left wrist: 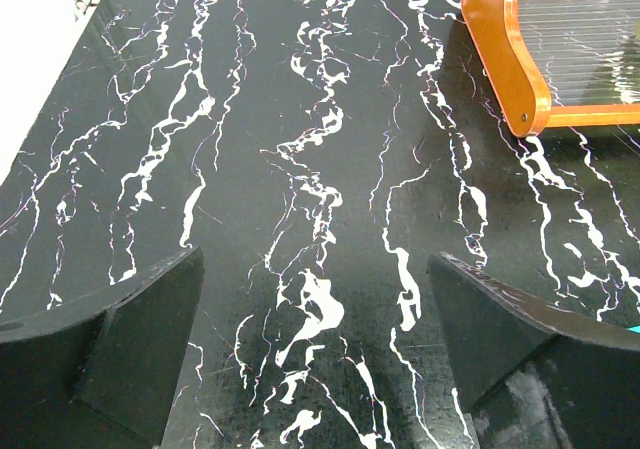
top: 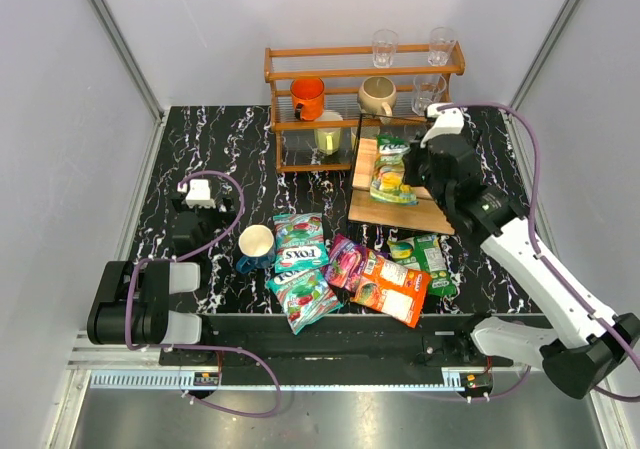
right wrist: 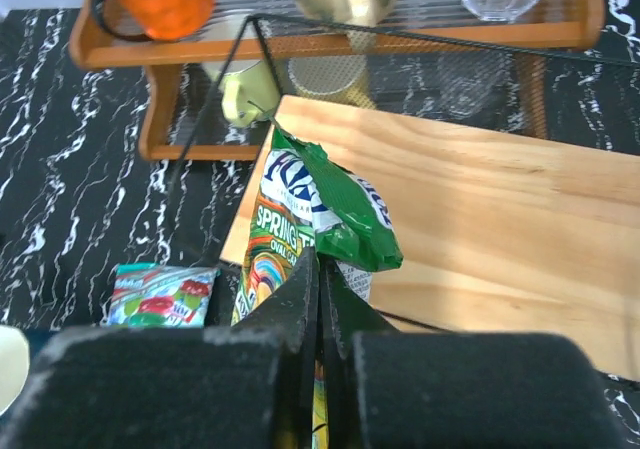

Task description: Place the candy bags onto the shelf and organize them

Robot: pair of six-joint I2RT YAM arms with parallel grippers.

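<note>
My right gripper [top: 412, 174] is shut on a green-yellow candy bag [top: 392, 172] and holds it over the left part of the pale two-tier wooden shelf [top: 400, 212]. In the right wrist view the bag [right wrist: 320, 209] is pinched between the fingers [right wrist: 300, 299], folded at its top, with the shelf board [right wrist: 480, 199] behind it. On the table lie two teal FOX'S bags [top: 299, 242] [top: 305, 294], a purple bag [top: 345, 261], an orange bag [top: 392, 286] and a second green-yellow bag [top: 428, 257]. My left gripper [left wrist: 315, 344] is open and empty over bare marble at the left.
A blue-and-cream mug [top: 256, 247] stands left of the teal bags. The orange-brown railed rack [top: 362, 69] with cups and glasses stands behind the shelf; its foot shows in the left wrist view [left wrist: 510, 59]. A teal bag shows in the right wrist view [right wrist: 160, 294].
</note>
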